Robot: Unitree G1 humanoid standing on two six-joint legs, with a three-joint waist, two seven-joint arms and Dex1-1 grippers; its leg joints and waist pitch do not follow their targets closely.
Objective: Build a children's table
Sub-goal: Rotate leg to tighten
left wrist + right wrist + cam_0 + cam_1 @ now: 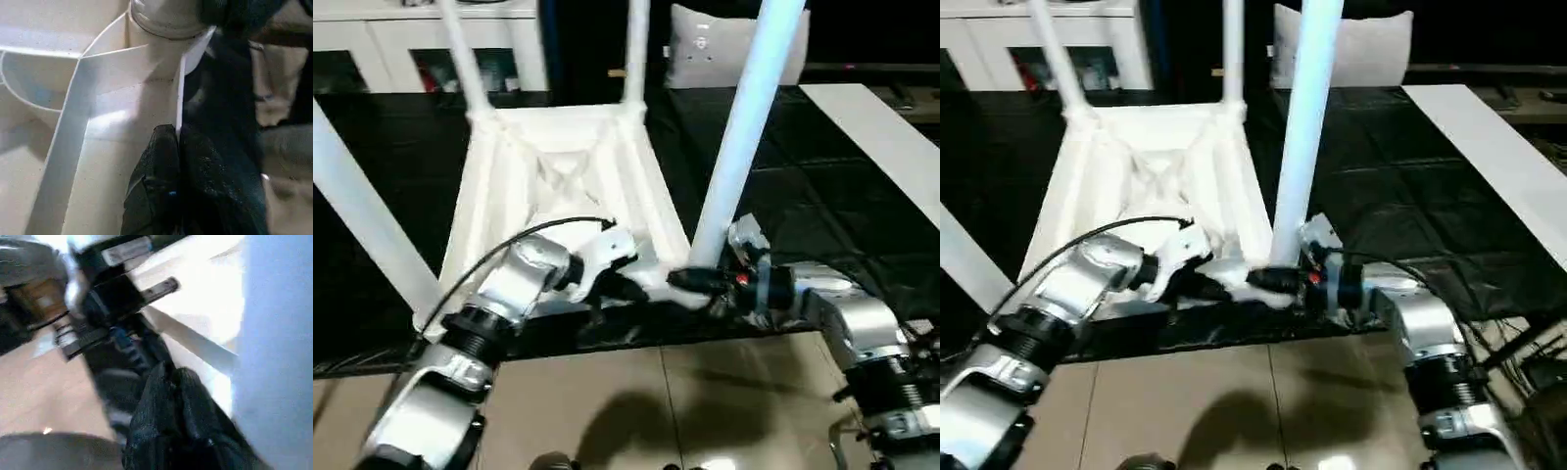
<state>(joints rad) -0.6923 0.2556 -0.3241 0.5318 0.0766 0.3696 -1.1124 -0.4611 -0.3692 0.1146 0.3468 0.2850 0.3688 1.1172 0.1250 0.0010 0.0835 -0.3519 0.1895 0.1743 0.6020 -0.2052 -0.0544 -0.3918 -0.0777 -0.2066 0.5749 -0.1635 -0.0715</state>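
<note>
The children's table (558, 186) lies upside down on a dark mat, right in front of me, with its ribbed underside up. Its long side runs away from me, toward 12 o'clock. Four legs stick up from its corners. The near right leg (744, 127) stands in its socket and leans a bit toward 1 o'clock.

My left hand (625, 291) is clenched on the thin near rim of the table top; my wrist view shows my fingers (161, 166) pinching that white edge, just beside the round socket.

My right hand (683, 281) is squeezed tight too. It sits at the foot of the near right leg, close to the socket, and I cannot tell if it grips anything.

So the leg rises at 12 o'clock from my right hand, and its long line goes almost straight up. My right hand is the nearer one to it. I think that leg still needs pushing down along that line while my left hand keeps the top from sliding.
</note>
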